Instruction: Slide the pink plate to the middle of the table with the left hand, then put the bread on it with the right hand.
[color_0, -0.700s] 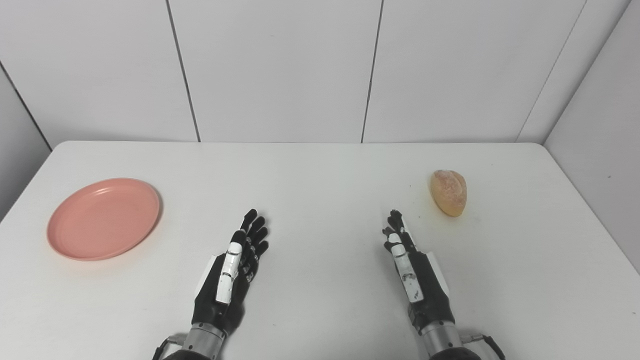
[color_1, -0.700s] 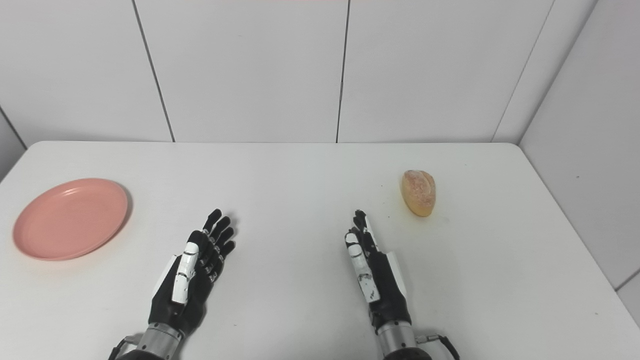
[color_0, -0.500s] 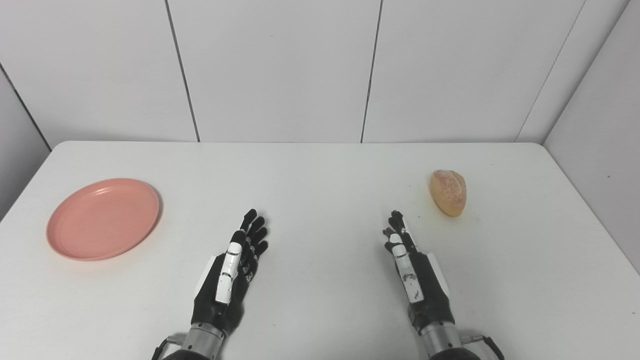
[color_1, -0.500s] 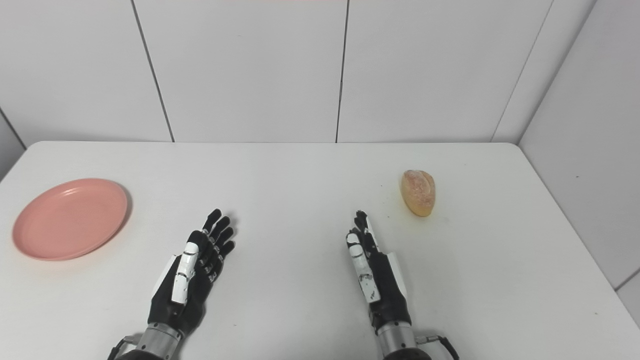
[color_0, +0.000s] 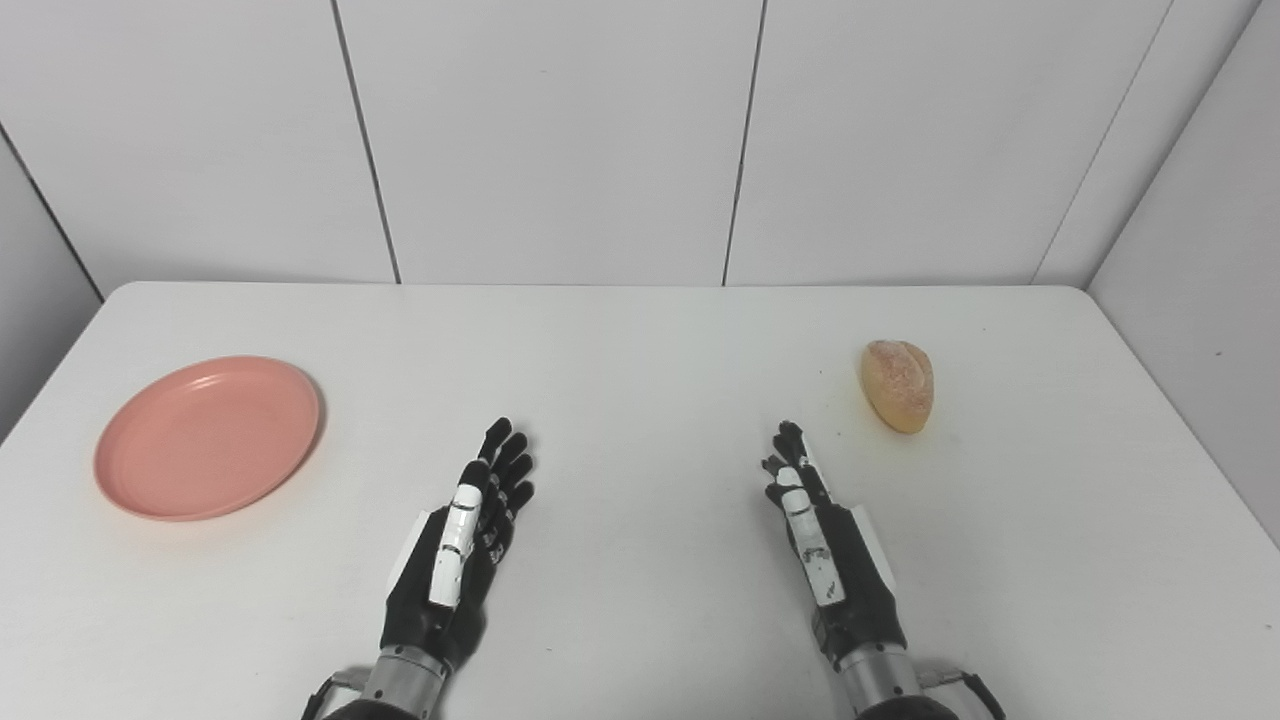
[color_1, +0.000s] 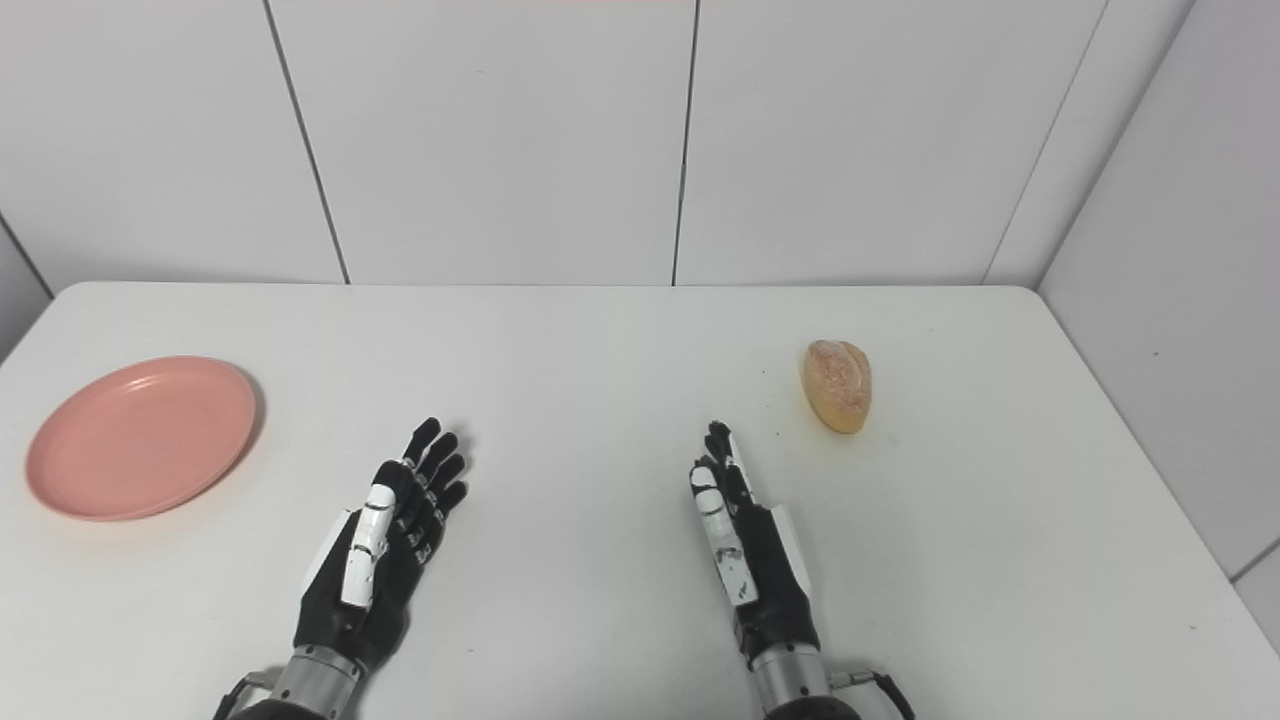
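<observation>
Plate (color_0: 208, 436) hasn't budged from mid-left, bread (color_0: 898, 385) sits right. Left hand (color_0: 460, 545) and right hand (color_0: 825, 545) stay open, empty. Nothing's started.

One white desk (color_0: 640, 330) carries the things. On it lies one pink plate (color_0: 208, 436), round and shallow, at the left side. One bread roll (color_0: 897, 385), golden and oval, lies at the right side. Two robot hands are over the desk's near part: one left hand (color_0: 455, 550) and one right hand (color_0: 830, 555), each black with white panels.
</observation>
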